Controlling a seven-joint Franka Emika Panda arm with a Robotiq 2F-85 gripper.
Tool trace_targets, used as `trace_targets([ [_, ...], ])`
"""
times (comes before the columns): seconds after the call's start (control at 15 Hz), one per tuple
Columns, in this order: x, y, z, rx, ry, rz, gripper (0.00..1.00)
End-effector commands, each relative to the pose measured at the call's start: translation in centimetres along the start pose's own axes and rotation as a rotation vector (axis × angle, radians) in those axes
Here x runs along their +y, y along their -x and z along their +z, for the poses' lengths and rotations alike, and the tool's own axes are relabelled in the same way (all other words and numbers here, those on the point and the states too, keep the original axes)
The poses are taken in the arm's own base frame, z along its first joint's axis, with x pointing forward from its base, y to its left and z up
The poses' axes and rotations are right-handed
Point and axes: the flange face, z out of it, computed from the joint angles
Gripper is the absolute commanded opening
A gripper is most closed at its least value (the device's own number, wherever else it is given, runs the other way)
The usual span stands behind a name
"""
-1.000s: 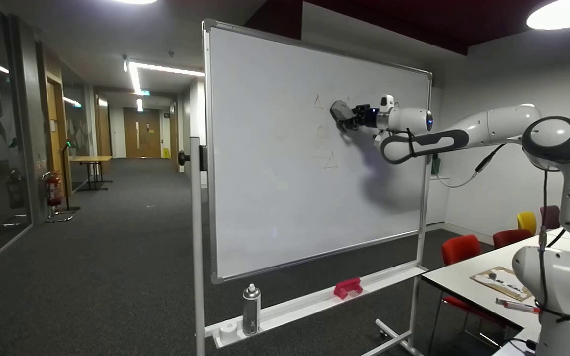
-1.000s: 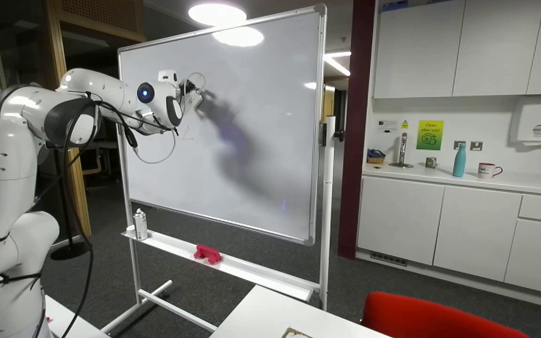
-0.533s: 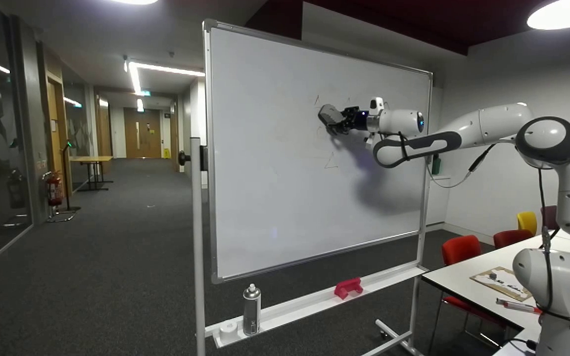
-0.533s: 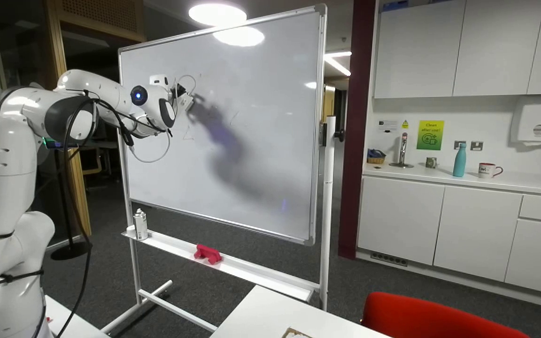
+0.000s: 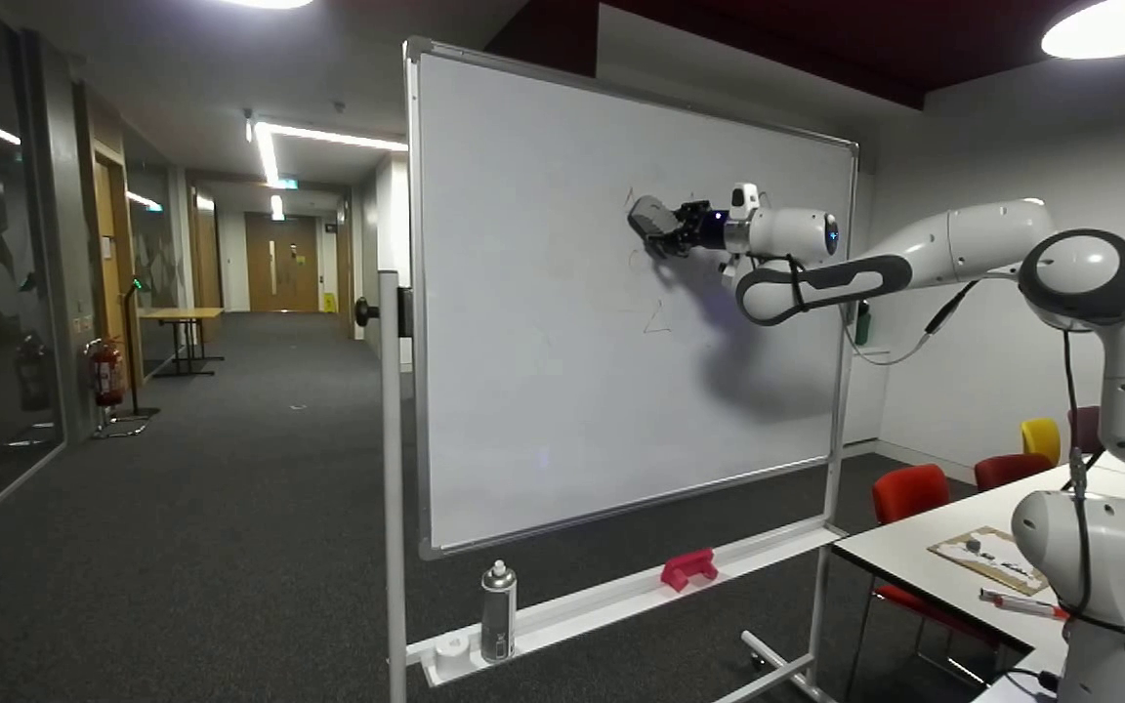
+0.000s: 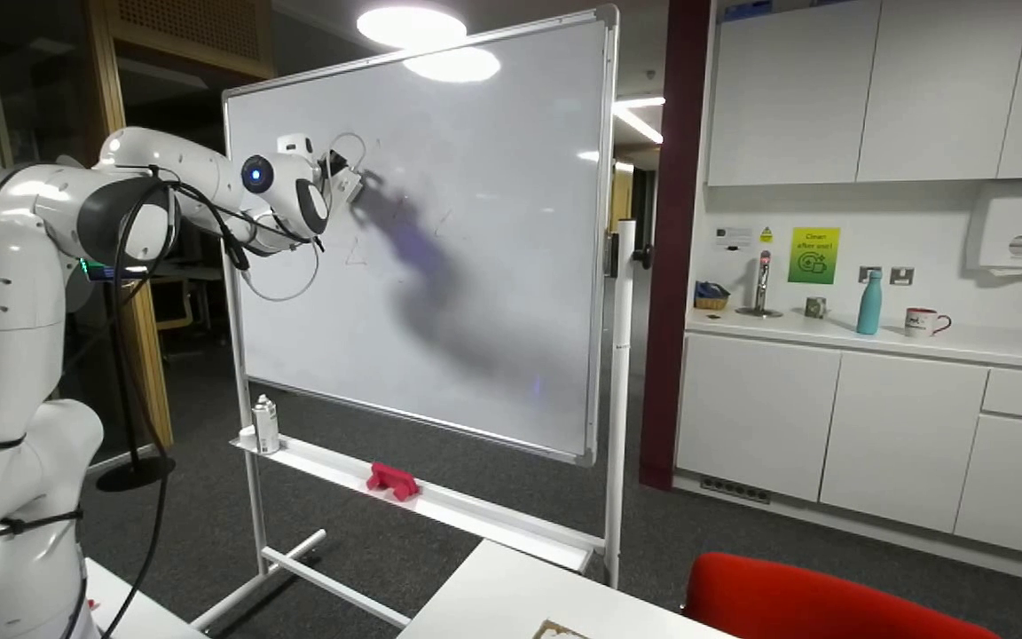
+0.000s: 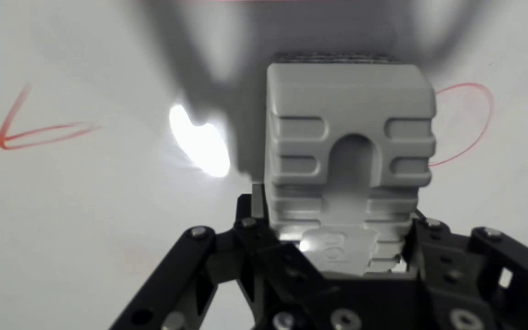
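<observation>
In wrist view, a grey whiteboard eraser [image 7: 351, 101] sits gripped in the tool [image 7: 337, 215], fingers firmly on both ribbed flanks at the near end, apart only by its width. Prob. light, w/ a stiff plastic shell + soft felt pad [image 7: 337, 57] beneath; not fragile, ribs shd limit slip. Best hold: same flanks, maybe nearer mid-length, as an end grip could let it twist. Felt faces the whiteboard [image 7: 85, 229]; can't tell if contact is full. Red triangle-like mark [image 7: 44, 132] to one side; red arc [image 7: 491, 110] to the other, partly hidden by the eraser.

In an exterior view, eraser is tilted at the board's upper part. Tray [image 5: 602, 607] well below w/ spray can [image 5: 498, 615], white roll-like pc [image 5: 451, 652], red bracket [image 5: 688, 569]. Worktop [image 5: 899, 537] has marker [image 5: 1021, 604] + cardboard sheet [image 5: 992, 559]; red chair [image 5: 912, 493] beside.

In an exterior view, a loose white cable [image 6: 280, 299] hangs under the arm [image 6: 169, 154]: likeliest snag. Tap [image 6: 761, 284], teal bottle [image 6: 868, 303] & mug [image 6: 920, 322] on kitchen worktop [image 6: 1003, 340], well apart.
</observation>
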Motion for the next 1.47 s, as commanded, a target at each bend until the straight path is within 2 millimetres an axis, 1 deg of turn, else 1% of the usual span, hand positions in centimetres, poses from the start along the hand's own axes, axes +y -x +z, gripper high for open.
trace_targets([
  [0.0,0.0,-0.1,0.0,0.001,-0.001,0.001,0.6],
  [1.0,0.0,0.0,0.0,0.001,-0.001,0.001,0.6],
  [1.07,0.5,-0.5,0.0,0.009,0.011,-0.001,0.35],
  [1.2,1.9,-1.3,-0.3,0.024,0.04,0.014,0.35],
  [1.4,5.2,-1.0,-0.9,0.029,0.103,0.068,0.35],
])
